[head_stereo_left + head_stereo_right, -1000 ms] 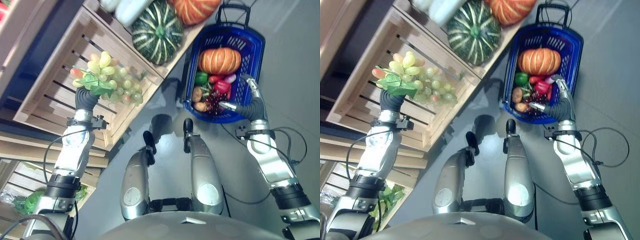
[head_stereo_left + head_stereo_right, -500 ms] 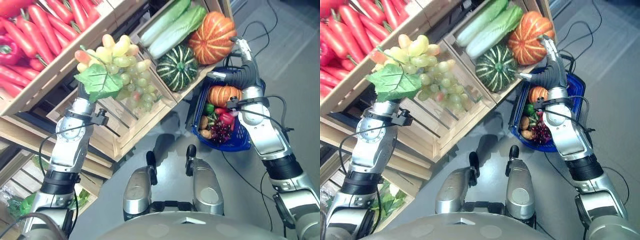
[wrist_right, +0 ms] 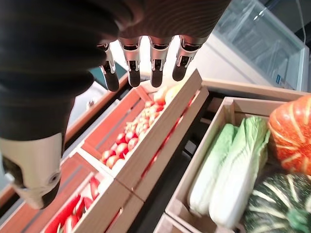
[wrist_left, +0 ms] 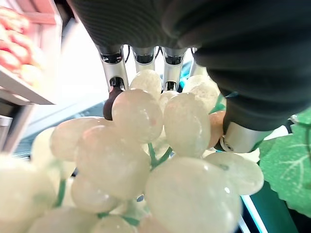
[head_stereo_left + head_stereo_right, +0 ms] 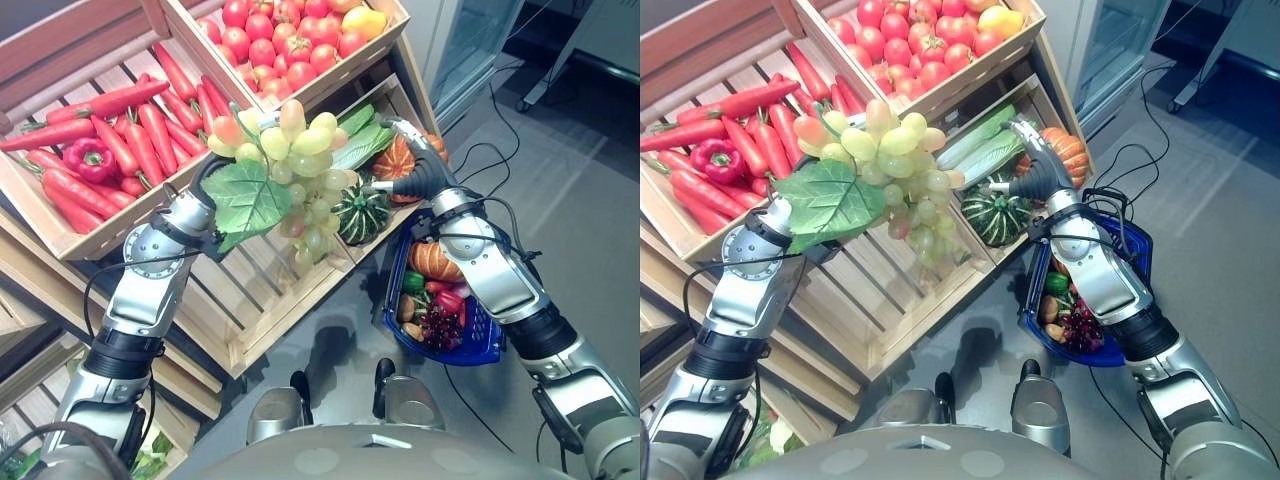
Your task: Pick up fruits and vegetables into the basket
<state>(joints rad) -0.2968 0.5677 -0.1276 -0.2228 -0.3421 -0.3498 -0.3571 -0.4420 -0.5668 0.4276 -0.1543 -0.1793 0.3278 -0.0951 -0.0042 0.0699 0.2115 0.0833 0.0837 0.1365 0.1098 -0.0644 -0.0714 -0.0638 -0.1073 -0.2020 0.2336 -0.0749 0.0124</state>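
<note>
1. Left hand (image 5: pixel 196 212) is closed round the top of the grape bunch (image 5: pixel 292 160). In the left wrist view its fingers (image 4: pixel 114 73) curl in behind the grapes and the thumb presses from the other side. Grip looks solid.
2. Bunch is held up in the air in front of the produce shelves, green leaf (image 5: pixel 243 199) hanging by the hand, grapes dangling clear of the empty slatted crate (image 5: pixel 262 290) below.
3. Right hand (image 5: pixel 1029 158) holds nothing: fingers (image 3: pixel 154 67) straight, thumb apart. It hovers near the cabbages (image 5: pixel 352 146) and the striped green squash (image 5: pixel 360 212).
4. Blue basket (image 5: pixel 478 345) sits on the floor, low on the robot's right, partly behind the right forearm. Already inside: a small orange pumpkin (image 5: pixel 434 260), a green pepper (image 5: pixel 1057 283), something red, dark grapes (image 5: pixel 437 326), brown pieces at the near end.
5. Step, as I read it: pick is done, transfer is under way. Grapes are well apart from the basket, up and to its left.
6. Next move calls for swinging the left arm across to the right hand, then opening once that hand has hold of the bunch.
7. Risks: the right arm lies between bunch and basket, so it can take the bunch and carry it over. The loose hanging end could catch the crate edge or basket rim.
</note>
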